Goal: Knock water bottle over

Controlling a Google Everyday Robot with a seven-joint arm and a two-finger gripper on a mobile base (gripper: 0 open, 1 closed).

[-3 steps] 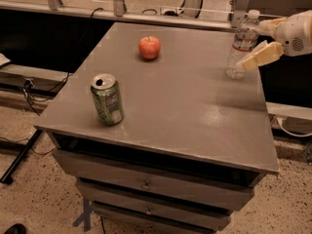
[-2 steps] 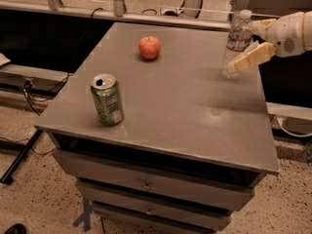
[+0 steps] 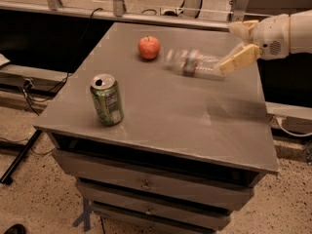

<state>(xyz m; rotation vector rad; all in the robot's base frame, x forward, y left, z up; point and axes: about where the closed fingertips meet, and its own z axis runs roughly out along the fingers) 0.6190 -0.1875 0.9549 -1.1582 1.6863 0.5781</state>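
The clear water bottle [image 3: 195, 64] lies on its side on the grey table top [image 3: 170, 106], blurred with motion, its cap end pointing left toward the apple. My gripper [image 3: 242, 44] reaches in from the right edge at the back right of the table. It is open and holds nothing. Its lower tan finger [image 3: 239, 60] is at the bottle's right end, and the upper finger [image 3: 243, 29] is above and apart from the bottle.
A red apple [image 3: 149, 47] sits at the back, just left of the bottle. A green soda can [image 3: 106, 99] stands upright near the front left. The table has drawers below, and its right edge is under my arm. Cables lie on the floor at the left.
The bottle stood upright between my fingers at the back right. It has tipped to the left and now lies on the table. My gripper has moved left, further in over the table.
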